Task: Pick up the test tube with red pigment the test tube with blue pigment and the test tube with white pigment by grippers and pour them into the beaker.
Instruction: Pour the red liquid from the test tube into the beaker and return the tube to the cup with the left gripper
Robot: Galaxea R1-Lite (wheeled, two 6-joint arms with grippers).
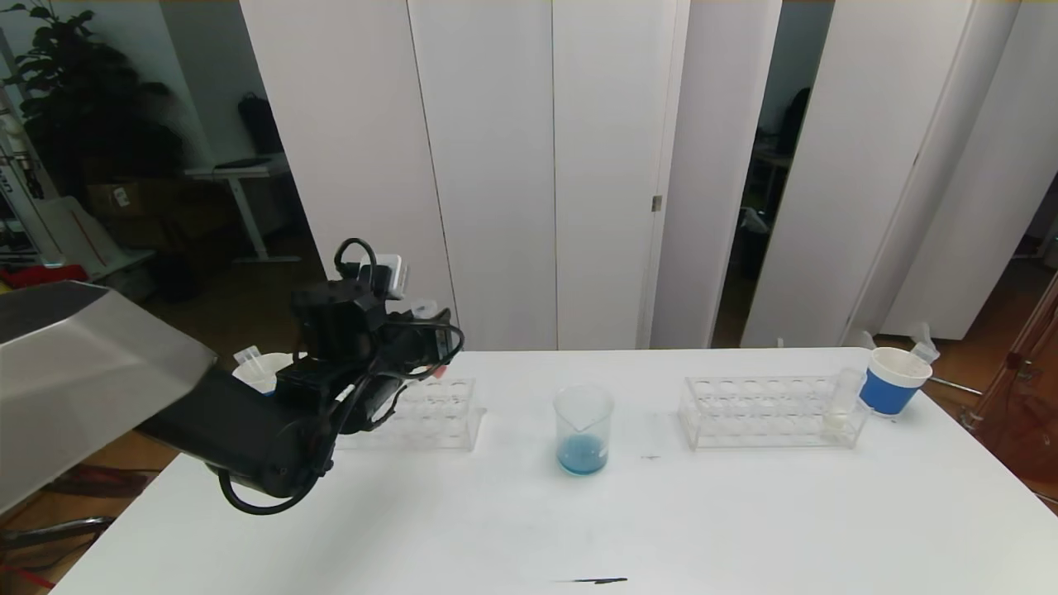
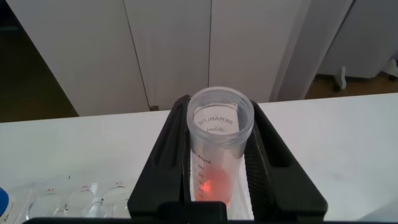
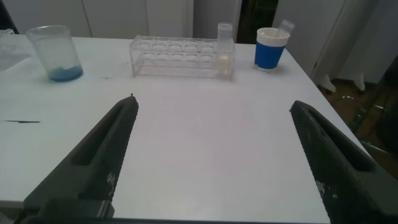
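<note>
My left gripper (image 1: pixel 430 343) hangs over the left tube rack (image 1: pixel 438 413), shut on the test tube with red pigment (image 2: pixel 214 180), whose open mouth faces the wrist camera. The beaker (image 1: pixel 583 430) stands mid-table to its right, apart from it, with blue liquid at its bottom. The test tube with white pigment (image 1: pixel 841 405) stands upright in the right end of the right rack (image 1: pixel 769 409). No test tube with blue pigment is in view. My right gripper (image 3: pixel 213 102) is open over bare table, out of the head view, with nothing between its fingers.
A blue-banded paper cup (image 1: pixel 893 380) stands at the far right beyond the right rack. Another cup (image 1: pixel 260 368) sits behind my left arm. A dark mark (image 1: pixel 599 581) lies near the table's front edge (image 1: pixel 496 587).
</note>
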